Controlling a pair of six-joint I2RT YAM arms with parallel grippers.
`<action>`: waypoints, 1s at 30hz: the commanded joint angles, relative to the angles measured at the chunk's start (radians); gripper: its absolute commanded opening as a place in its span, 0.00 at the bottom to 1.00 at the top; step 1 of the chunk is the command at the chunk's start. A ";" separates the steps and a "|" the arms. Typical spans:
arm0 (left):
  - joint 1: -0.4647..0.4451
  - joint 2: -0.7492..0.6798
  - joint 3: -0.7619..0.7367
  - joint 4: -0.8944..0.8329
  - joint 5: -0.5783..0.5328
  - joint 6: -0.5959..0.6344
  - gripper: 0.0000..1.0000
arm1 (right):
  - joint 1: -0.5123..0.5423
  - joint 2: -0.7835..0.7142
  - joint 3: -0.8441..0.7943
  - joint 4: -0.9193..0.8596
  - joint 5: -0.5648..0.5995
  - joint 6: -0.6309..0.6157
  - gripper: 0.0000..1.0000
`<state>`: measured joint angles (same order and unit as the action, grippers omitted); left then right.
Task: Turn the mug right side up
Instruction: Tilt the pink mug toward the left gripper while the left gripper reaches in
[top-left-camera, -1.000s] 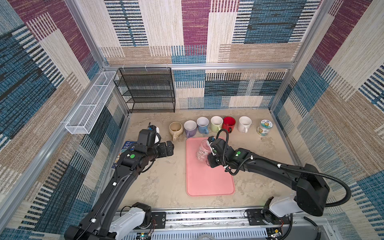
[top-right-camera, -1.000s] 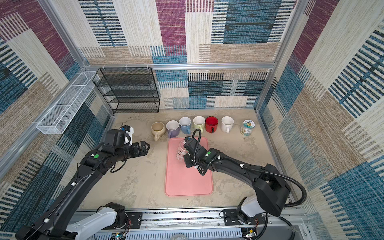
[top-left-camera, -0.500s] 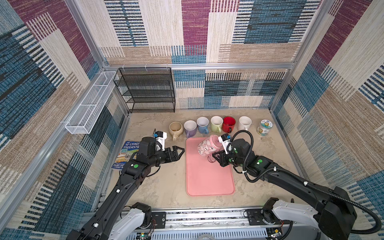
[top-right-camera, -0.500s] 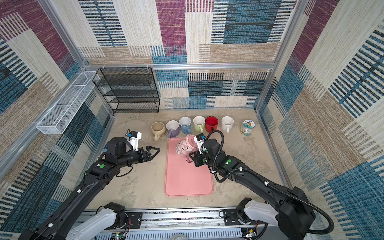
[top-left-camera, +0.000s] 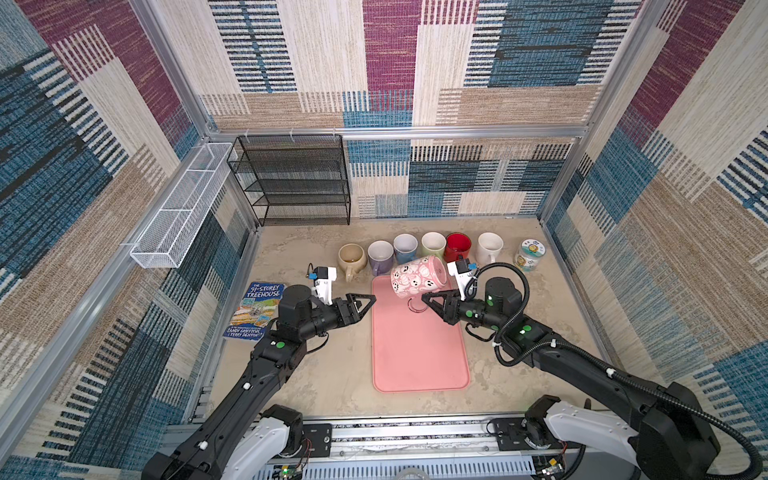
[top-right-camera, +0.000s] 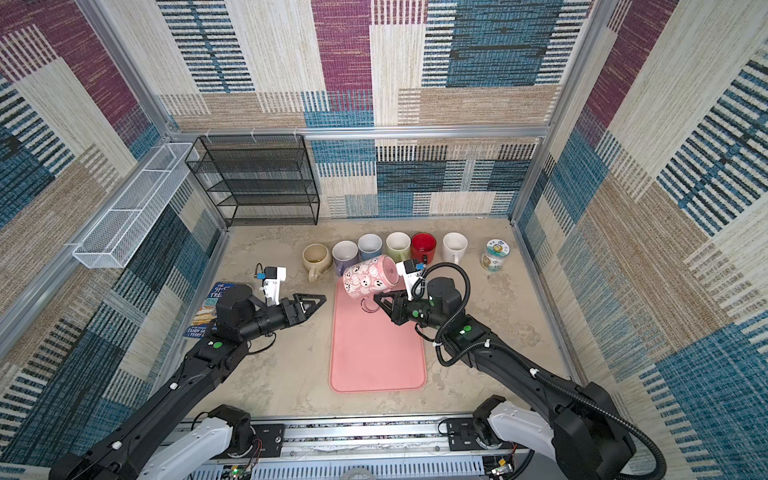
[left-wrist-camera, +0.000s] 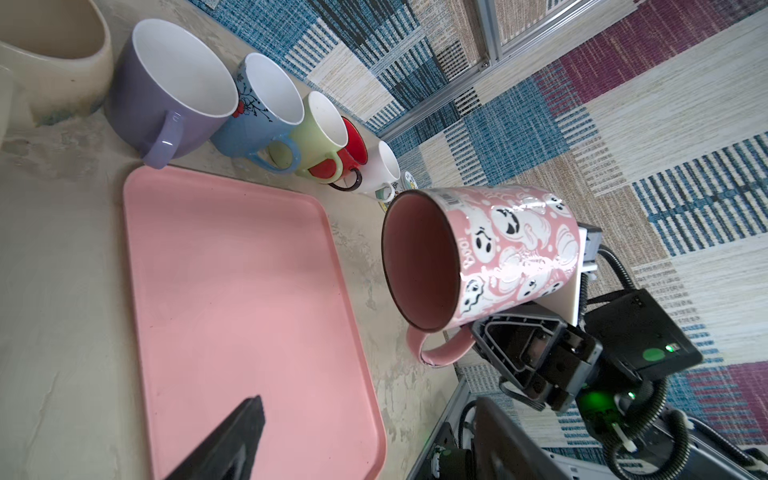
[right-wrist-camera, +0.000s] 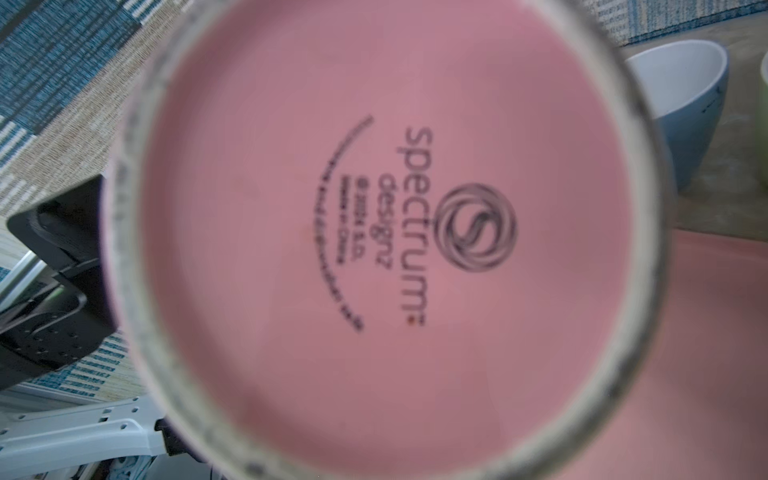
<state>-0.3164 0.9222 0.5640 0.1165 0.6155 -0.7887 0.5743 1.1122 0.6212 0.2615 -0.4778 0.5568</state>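
Both top views: pink ghost mug (top-left-camera: 417, 279) is raised off the tabletop (top-left-camera: 332, 365) and lies sideways in the air above the far edge of the pink tray (top-left-camera: 419, 361), with its mouth toward the left arm and its base toward the right arm. Its handle (top-left-camera: 415, 306) hangs underneath, pinched in the closed right gripper (top-left-camera: 427, 299). Left gripper (top-left-camera: 365, 302) is level with the mug at the tray's left edge, jaws apart and holding nothing, with a clear gap to the mug's rim. The tray surface is bare, with bare tabletop along both of its long sides. A row of six upright mugs (top-left-camera: 433, 243) stands just behind the tray's far edge, and the held mug is close in front of the purple and blue ones. A book (top-left-camera: 255, 309) lies near the left wall, beside the left arm. Left wrist view: the mug (left-wrist-camera: 515, 249) has its mouth open to the camera, its dark rim unobstructed and apart from the row. The handle (left-wrist-camera: 440, 349) runs into the right gripper (left-wrist-camera: 478, 336) clamped on it, and one left finger (left-wrist-camera: 232, 440) shows over a tray corner. Right wrist view: the mug base (right-wrist-camera: 374, 232) fills the frame and its print is blurred. The tray (right-wrist-camera: 715, 332) and a blue mug (right-wrist-camera: 698, 124) show at the margin, and the gripper's own jaws are hidden.
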 joint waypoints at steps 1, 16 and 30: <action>-0.002 0.017 -0.022 0.201 0.049 -0.068 0.77 | -0.011 0.014 0.001 0.286 -0.074 0.068 0.00; -0.118 0.137 -0.082 0.518 0.040 -0.103 0.65 | -0.025 0.102 -0.020 0.531 -0.155 0.188 0.00; -0.168 0.243 -0.067 0.708 0.030 -0.123 0.54 | -0.025 0.213 0.003 0.685 -0.249 0.298 0.00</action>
<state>-0.4801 1.1519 0.4908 0.7300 0.6556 -0.8909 0.5491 1.3148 0.6067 0.7643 -0.6811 0.8200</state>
